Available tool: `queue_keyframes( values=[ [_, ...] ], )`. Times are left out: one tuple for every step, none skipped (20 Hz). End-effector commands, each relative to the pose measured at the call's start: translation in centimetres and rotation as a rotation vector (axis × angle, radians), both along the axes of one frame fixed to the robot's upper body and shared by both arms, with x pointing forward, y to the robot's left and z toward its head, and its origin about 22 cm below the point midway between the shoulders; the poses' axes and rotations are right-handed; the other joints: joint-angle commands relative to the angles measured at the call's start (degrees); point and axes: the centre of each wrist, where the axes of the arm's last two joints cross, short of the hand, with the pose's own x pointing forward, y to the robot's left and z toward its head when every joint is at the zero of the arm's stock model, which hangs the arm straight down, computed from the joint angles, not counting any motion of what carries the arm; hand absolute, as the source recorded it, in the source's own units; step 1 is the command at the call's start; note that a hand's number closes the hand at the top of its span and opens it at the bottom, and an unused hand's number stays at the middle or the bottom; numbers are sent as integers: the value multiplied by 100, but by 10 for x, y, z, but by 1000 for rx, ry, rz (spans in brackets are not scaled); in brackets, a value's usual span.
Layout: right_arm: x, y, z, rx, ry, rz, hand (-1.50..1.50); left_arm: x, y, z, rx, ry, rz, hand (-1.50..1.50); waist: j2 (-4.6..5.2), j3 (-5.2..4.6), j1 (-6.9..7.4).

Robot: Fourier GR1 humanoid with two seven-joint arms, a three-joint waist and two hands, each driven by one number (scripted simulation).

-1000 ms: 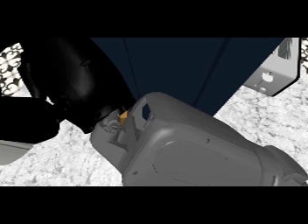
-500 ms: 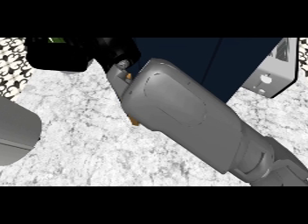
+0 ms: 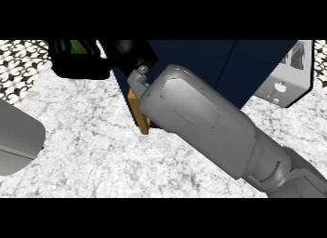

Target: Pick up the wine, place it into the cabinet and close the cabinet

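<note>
Moved up toward the top edge: black right hand (image 3: 101,58), beside black shape with green patch (image 3: 77,46). More of speckled white marble counter (image 3: 91,139) now uncovered. Visible now at dark blue cabinet (image 3: 193,65): orange-brown wooden door edge (image 3: 140,114).

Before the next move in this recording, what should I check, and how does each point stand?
1. Wine held: cannot tell; a black shape with a green patch sits beside the right robot hand.
2. Right robot hand at the dark blue cabinet: ok, it is at the cabinet's left front.
3. Cabinet door open: cannot tell; only a brown strip shows by the forearm.
4. Left robot hand out of the way: cannot tell; only its grey forearm shows at the left edge.
5. Grey metal appliance apart from the arm: ok.
</note>
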Motion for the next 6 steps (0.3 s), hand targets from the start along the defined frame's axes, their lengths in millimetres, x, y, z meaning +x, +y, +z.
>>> queue_keyframes(
  values=[
    [56,-69,-41,-64,110,-274,150,4,1,6,9,-7,16,150,450,83,-202],
    [58,-76,-42,-55,107,-288,150,2,2,4,7,7,11,150,442,82,-180],
    [57,-71,-46,-69,111,-275,150,2,1,1,-4,-5,9,150,451,70,-132],
    [58,-71,-41,-54,94,-275,150,2,-4,2,-5,11,-11,150,457,76,-155],
    [58,-76,-46,-44,110,-281,150,2,-3,3,-3,-5,14,150,423,82,-166],
    [57,-73,-40,-49,94,-267,150,5,-4,10,6,-10,9,150,435,86,-205]
  ],
)
